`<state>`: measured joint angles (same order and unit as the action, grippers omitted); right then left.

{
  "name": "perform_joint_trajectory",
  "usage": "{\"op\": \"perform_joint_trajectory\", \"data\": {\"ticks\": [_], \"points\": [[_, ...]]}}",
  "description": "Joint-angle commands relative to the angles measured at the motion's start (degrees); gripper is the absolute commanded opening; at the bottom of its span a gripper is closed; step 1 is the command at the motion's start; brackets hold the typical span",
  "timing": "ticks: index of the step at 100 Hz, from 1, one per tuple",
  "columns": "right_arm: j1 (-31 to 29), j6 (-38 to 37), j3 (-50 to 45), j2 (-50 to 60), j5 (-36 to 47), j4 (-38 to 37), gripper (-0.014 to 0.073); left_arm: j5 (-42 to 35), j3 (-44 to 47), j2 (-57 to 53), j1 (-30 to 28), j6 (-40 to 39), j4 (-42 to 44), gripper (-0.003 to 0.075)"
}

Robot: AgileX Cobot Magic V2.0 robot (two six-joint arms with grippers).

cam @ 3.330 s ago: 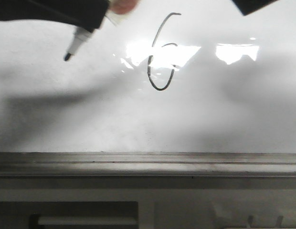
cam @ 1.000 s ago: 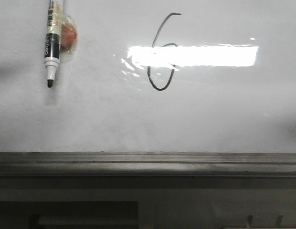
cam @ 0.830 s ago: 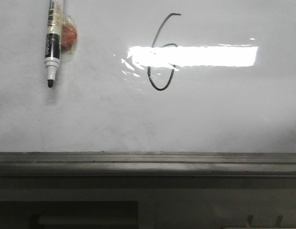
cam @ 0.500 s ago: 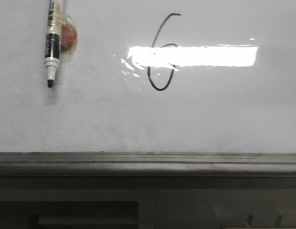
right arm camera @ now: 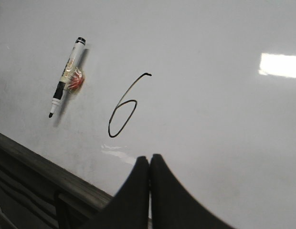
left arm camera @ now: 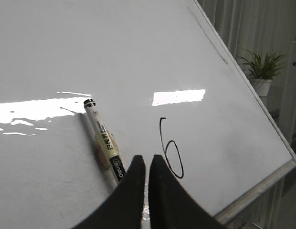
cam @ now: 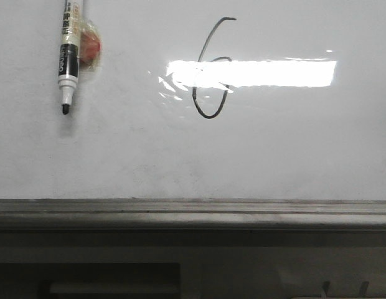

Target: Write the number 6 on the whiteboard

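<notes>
The number 6 [cam: 208, 75] is drawn in thin dark line on the whiteboard [cam: 292, 149]; it also shows in the left wrist view [left arm camera: 171, 155] and the right wrist view [right arm camera: 124, 112]. A black-tipped marker pen [cam: 68, 56] lies on the board left of the 6, with a small red piece beside it. It shows in the left wrist view [left arm camera: 104, 140] and the right wrist view [right arm camera: 67, 76] too. My left gripper [left arm camera: 147, 158] is shut and empty, held off the board. My right gripper [right arm camera: 149, 157] is shut and empty. Neither gripper shows in the front view.
A grey metal ledge [cam: 193, 215] runs along the board's lower edge. Bright rectangular glare [cam: 274, 73] crosses the 6's loop. A potted plant [left arm camera: 261, 71] stands beyond the board's edge in the left wrist view.
3.3 s ago a gripper held the marker above the board at the upper left. Now the marker lies on the board and both arms are out of the front view.
</notes>
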<state>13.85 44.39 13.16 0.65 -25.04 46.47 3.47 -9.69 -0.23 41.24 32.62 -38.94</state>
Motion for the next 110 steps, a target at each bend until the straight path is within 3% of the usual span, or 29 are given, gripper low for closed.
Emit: {"op": "perform_joint_trajectory", "data": {"ticks": [1,92,110], "points": [[-0.2,0.4,1.3,0.1,4.2,1.7,-0.0045,-6.4,-1.3,0.4,-0.2,-0.1,-1.7,-0.0020],[-0.2,0.4,1.3,0.1,4.3,1.7,-0.0045,-7.4,-0.9,0.4,-0.2,-0.1,-4.0,-0.0020],[-0.2,0.4,1.3,0.1,4.3,1.7,-0.0045,-5.6,0.5,0.4,-1.4,-4.2,14.3,-0.0020]]}}
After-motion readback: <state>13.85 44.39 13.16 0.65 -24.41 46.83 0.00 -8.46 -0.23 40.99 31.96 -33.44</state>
